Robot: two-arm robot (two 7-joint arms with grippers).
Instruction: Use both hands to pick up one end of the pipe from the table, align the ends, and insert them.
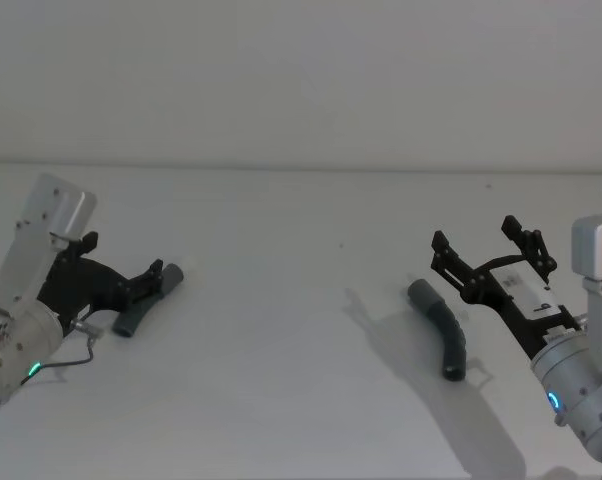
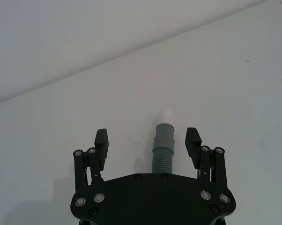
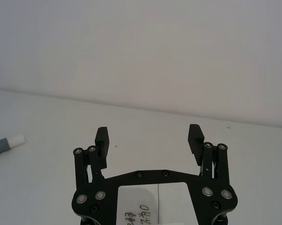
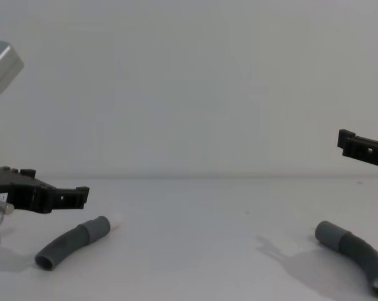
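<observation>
Grey white-tipped pipe piece [image 2: 162,152] lies under the spread left claw [image 1: 153,281]; spread right claw [image 1: 477,234] hovers beside the plain pipe piece [image 1: 443,325].

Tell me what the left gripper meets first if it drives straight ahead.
Likely the white-tipped hose piece, lengthwise between the left gripper's open fingers; the chest view puts the gripper slightly above it, so it may pass over.
</observation>
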